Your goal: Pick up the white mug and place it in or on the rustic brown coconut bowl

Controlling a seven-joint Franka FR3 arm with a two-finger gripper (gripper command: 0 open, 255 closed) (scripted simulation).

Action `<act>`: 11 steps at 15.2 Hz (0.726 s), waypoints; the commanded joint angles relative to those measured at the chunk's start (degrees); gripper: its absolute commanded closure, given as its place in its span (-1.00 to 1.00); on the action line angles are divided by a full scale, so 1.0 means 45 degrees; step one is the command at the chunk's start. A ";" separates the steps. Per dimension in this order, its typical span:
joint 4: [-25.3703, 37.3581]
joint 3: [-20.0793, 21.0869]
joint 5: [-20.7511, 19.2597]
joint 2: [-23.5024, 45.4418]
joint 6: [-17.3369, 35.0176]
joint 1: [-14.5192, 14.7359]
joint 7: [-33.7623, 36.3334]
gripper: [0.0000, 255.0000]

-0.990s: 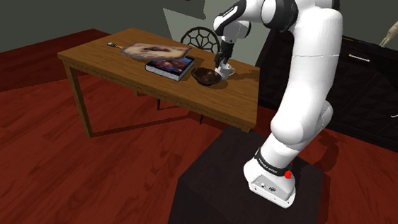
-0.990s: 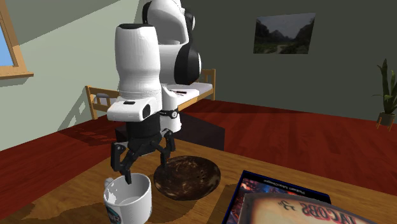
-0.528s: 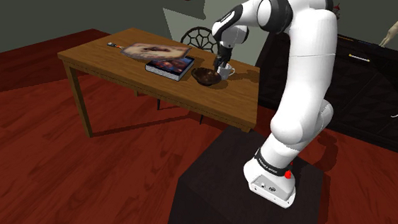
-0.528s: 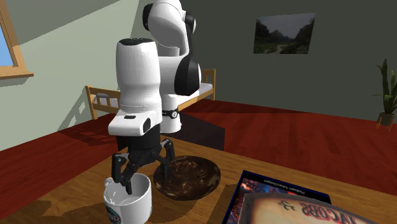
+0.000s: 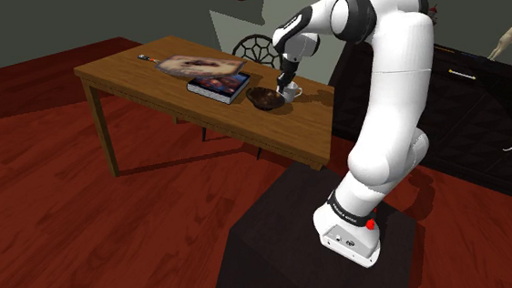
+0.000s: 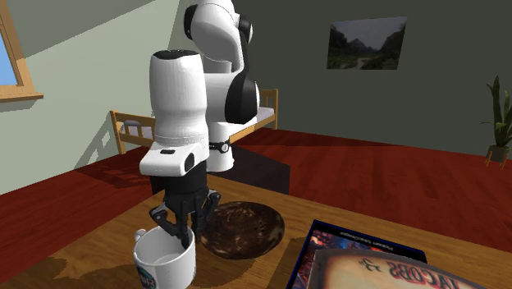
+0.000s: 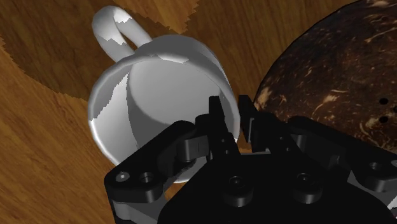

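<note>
At the second exterior view's lower left, the gripper (image 6: 185,236) pinches the white mug (image 6: 165,263) by its rim — brown bowl (image 6: 243,228) just beside.

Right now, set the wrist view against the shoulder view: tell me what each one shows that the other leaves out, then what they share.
Wrist view: the mug's hollow inside and its handle, with the claw shut on the mug's wall, one finger inside the rim and one outside.
Shoulder view: the whole arm on its stand, the book, and a chair behind the table.
Both: the white mug beside the brown bowl on the wooden table.
</note>
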 commanded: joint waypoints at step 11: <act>0.0176 -0.0120 -0.0205 -0.0375 -0.0526 0.0082 0.0125 1.00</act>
